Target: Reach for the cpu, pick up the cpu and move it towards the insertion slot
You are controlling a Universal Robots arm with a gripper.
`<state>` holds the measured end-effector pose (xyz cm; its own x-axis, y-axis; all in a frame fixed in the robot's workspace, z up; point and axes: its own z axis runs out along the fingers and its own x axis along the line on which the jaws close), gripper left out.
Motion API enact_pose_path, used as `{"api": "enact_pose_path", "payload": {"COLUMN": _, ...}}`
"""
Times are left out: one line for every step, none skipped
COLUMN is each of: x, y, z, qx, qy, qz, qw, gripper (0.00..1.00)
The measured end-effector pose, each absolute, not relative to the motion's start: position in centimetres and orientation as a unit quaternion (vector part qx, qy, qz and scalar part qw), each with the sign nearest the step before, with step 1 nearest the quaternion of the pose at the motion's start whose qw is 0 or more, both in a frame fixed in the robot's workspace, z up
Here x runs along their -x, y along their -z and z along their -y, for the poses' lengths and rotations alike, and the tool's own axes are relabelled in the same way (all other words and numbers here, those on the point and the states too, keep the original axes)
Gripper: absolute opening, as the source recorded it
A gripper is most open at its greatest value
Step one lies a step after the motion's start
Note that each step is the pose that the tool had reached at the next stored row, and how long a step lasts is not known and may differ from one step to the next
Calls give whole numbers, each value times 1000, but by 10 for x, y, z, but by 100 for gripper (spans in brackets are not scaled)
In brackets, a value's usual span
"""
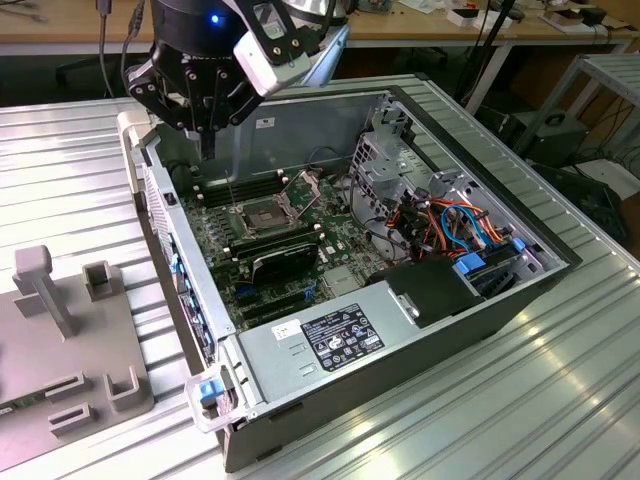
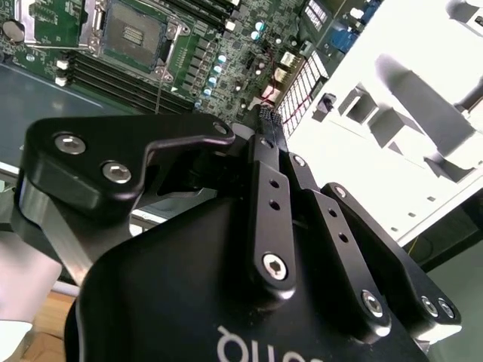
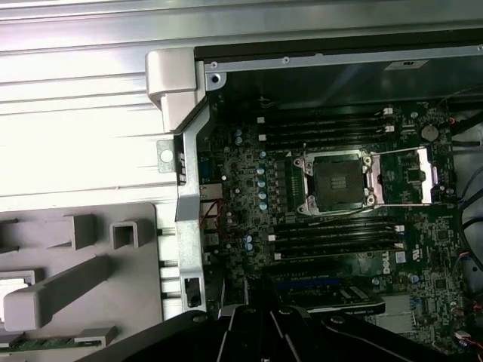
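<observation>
I count one black linkage gripper (image 1: 207, 150), its fingers drawn together. They do not pinch the thin square cpu, and I cannot tell where it lies. One square silver-framed insertion slot (image 1: 262, 215) sits uncovered on the green motherboard (image 1: 212, 238), between two banks of long black memory slots (image 3: 324, 128), with a thin wire lever (image 1: 232, 190) upright beside it. The gripper hangs above the open grey computer case (image 1: 300, 125), at its wall, with open air down to the slot.
</observation>
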<state>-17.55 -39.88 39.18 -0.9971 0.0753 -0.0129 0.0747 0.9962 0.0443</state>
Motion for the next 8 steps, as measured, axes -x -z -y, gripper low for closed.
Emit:
{"api": "enact_pose_path", "payload": {"x": 176, "y": -392, "z": 399, "qx": -38, "qy": -22, "qz": -999, "qw": 7, "gripper": 11}}
{"api": "enact_pose_path", "payload": {"x": 177, "y": -392, "z": 399, "qx": -38, "qy": -22, "qz": -999, "qw": 7, "gripper": 11}}
{"api": "enact_pose_path", "payload": {"x": 178, "y": -392, "z": 399, "qx": -38, "qy": -22, "qz": -999, "qw": 7, "gripper": 11}}
{"api": "enact_pose_path", "payload": {"x": 179, "y": -392, "z": 399, "qx": -38, "qy": -22, "qz": -999, "qw": 7, "gripper": 11}}
{"api": "enact_pose_path", "payload": {"x": 180, "y": -392, "z": 399, "qx": -38, "qy": -22, "qz": -999, "qw": 7, "gripper": 11}}
{"api": "enact_pose_path", "payload": {"x": 181, "y": -392, "z": 399, "qx": -38, "qy": -22, "qz": -999, "qw": 6, "gripper": 11}}
{"api": "enact_pose_path", "payload": {"x": 181, "y": -392, "z": 399, "qx": -38, "qy": -22, "qz": -999, "qw": 6, "gripper": 11}}
{"api": "enact_pose_path", "payload": {"x": 182, "y": -392, "z": 399, "qx": -38, "qy": -22, "qz": -999, "qw": 6, "gripper": 11}}
